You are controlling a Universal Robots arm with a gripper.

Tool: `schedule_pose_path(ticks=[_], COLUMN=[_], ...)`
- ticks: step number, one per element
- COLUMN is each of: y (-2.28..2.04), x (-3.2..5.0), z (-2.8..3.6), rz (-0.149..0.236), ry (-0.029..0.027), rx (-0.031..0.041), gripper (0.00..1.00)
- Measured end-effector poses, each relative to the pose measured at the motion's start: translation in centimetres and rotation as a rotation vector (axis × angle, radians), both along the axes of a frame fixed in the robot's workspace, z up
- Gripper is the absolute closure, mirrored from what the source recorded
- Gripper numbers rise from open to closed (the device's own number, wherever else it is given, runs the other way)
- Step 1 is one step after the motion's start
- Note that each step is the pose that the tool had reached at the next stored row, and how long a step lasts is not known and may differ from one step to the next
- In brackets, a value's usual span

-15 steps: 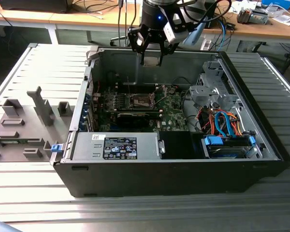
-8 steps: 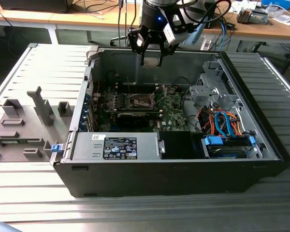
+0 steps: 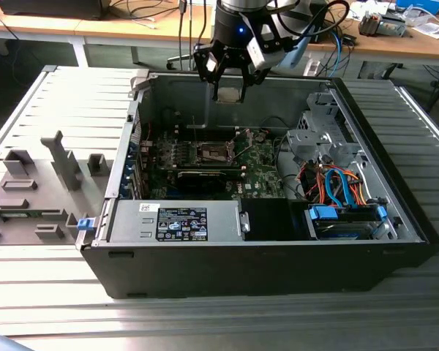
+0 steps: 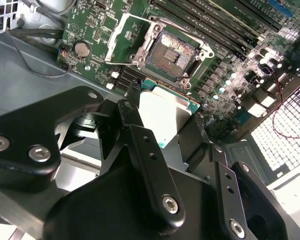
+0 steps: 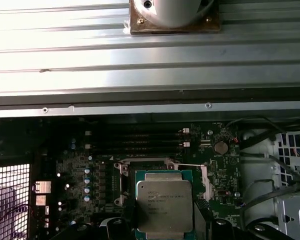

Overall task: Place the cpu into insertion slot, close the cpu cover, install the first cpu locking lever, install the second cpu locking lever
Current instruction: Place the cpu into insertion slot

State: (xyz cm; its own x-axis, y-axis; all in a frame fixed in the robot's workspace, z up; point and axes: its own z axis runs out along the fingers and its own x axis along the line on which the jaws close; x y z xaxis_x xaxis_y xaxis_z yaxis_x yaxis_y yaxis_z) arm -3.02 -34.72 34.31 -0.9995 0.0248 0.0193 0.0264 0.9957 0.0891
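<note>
The pincer (image 3: pixel 229 80) hangs up in the air over the open computer case (image 3: pixel 241 267), which sits on the ribbed metal worktop (image 3: pixel 205 322). It's clamped on the cpu (image 3: pixel 229 93), w/ one black finger (image 4: pixel 135 120) on each side of the chip. So the cpu is in the pincer & well apart from the green board (image 4: pixel 97 22) down inside the case. In the exterior view the chip is just a small grey square under the black fingers, hard to make out. The second wrist view shows it better: a shiny silver top w/ a thin green edge, partly hidden by the fingers. In the first wrist view its flat top faces the camera, its lower edge is cut off & it hides most of what lies behind it. The insertion slot (image 4: pixel 171 49) is on the green board w/ its dark middle bare. The cpu cover (image 4: pixel 124 42) is flipped open right beside the slot, on the side of a round silver battery (image 4: pixel 81 48). Thin metal bits run by the slot, but I can't tell if they're the levers. In the exterior view the slot (image 3: pixel 211 152) is tiny, so no small parts show there. Blue & orange wires (image 3: pixel 336 183) sit in the case at the exterior view's right. Grey plastic blocks (image 3: pixel 58 157) stand on the worktop at the exterior view's left.
</note>
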Motion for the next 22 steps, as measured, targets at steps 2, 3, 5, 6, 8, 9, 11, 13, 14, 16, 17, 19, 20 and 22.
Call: schedule_pose_path(ticks=[2, 3, 5, 6, 8, 9, 11, 13, 14, 16, 17, 19, 20, 22], y=[-0.01, -0.01, -0.03, -0.03, -0.04, -0.05, -0.06, -0.07, -0.08, -0.10, -0.10, -0.12, -0.12, -0.13], x=[0.00, 0.00, 0.00, 0.00, 0.00, 0.00, 0.00, 0.00, 0.00, 0.00, 0.00, 0.00, 0.00, 0.00], z=[-0.06, -0.08, -0.17, -0.19, -0.26, -0.29, -0.36, -0.40, -0.42, -0.49, -0.54, -0.62, -0.65, -0.71], rz=[0.000, 0.000, 0.000, 0.000, 0.000, 0.000, 0.000, 0.000, 0.000, 0.000, 0.000, 0.000, 0.000, 0.000], ry=[0.0000, 0.0000, -0.0001, 0.0000, 0.0000, 0.0000, -0.0001, 0.0000, 0.0000, 0.0000, 0.0000, 0.0000, 0.0000, 0.0000], rx=[0.0000, 0.0000, 0.0000, 0.0000, 0.0000, 0.0000, 0.0001, 0.0000, 0.0000, 0.0000, 0.0001, 0.0000, 0.0000, 0.0001], gripper=[0.46, 0.46, 0.46, 0.46, 0.46, 0.46, 0.46, 0.46, 0.46, 0.46, 0.46, 0.46, 0.46, 0.46])
